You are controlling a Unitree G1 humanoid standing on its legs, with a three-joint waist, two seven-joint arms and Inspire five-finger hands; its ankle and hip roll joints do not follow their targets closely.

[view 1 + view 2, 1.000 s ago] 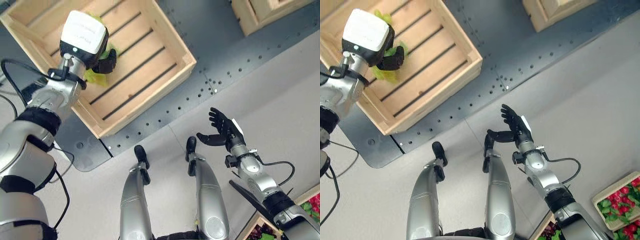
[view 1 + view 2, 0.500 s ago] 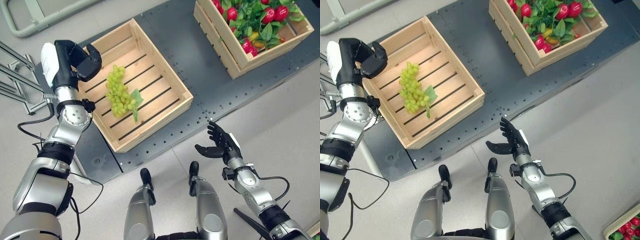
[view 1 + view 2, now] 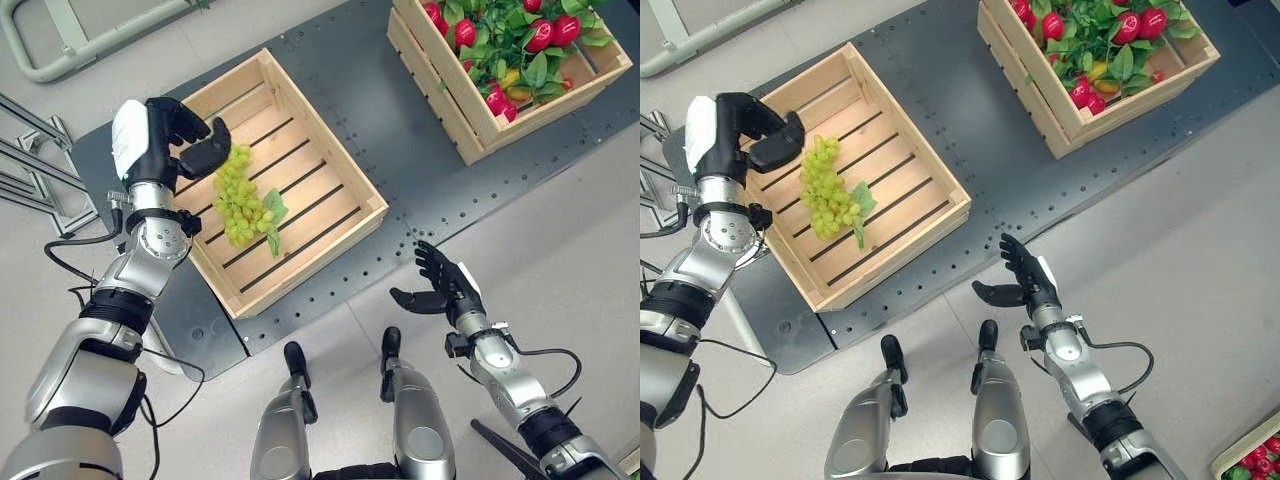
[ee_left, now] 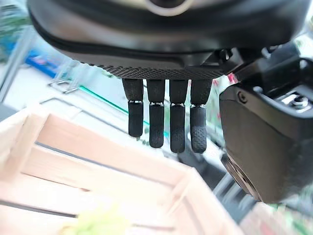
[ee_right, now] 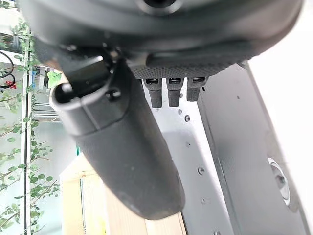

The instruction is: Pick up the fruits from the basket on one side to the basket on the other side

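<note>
Grapes [image 3: 242, 200] are lying in the left-hand crate [image 3: 330, 148], so this placing step looks done. Above its near-left rim the left hand [image 3: 172, 140] is hovering, fingers curled and empty. Fruit is waiting in the far right crate [image 3: 452, 125]. Nearer, the right hand [image 3: 441, 285] is hanging spread; fetching another piece seems next.
</note>
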